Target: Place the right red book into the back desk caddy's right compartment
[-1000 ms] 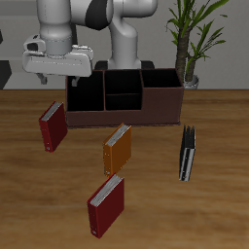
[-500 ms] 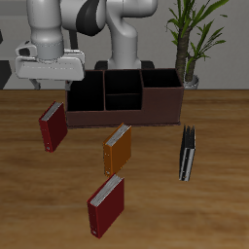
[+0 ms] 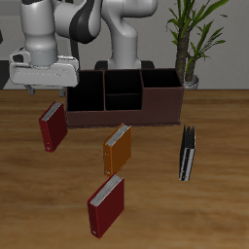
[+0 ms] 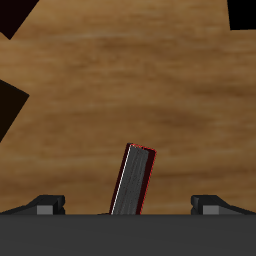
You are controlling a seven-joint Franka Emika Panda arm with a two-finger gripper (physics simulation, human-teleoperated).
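Nearest the front edge of the brown wood-grain worktop (image 3: 29, 195), a slim dark red hardback book (image 3: 106, 206) stands upright, white page edges showing along its top. Behind it, toward the middle, an orange hardback book (image 3: 118, 149) stands upright. Off to one side of that, a thin black book (image 3: 187, 154) stands edge-on to the camera.

The right red book (image 3: 52, 127), a slim dark red hardback with white page edges, stands upright on the worktop, in front of and just off the end of the caddy, apart from it. Nothing touches it.

Farther back sits the back desk caddy (image 3: 124, 111), a long, low, dark maroon-brown rectangular organiser box. Its right compartment (image 3: 86, 91), the large undivided end section with dark inner walls, lies at the end nearest the right red book. Small divided sections occupy the middle.

The robot's hand (image 3: 45, 86) hangs above the right red book and clear of it. In the wrist view the book (image 4: 133, 181) appears below, between the two fingertips (image 4: 46, 203), which stand wide apart and hold nothing.

At the back, past the caddy's far end, a green potted plant (image 3: 188, 34) stands beside the white robot base (image 3: 124, 44).
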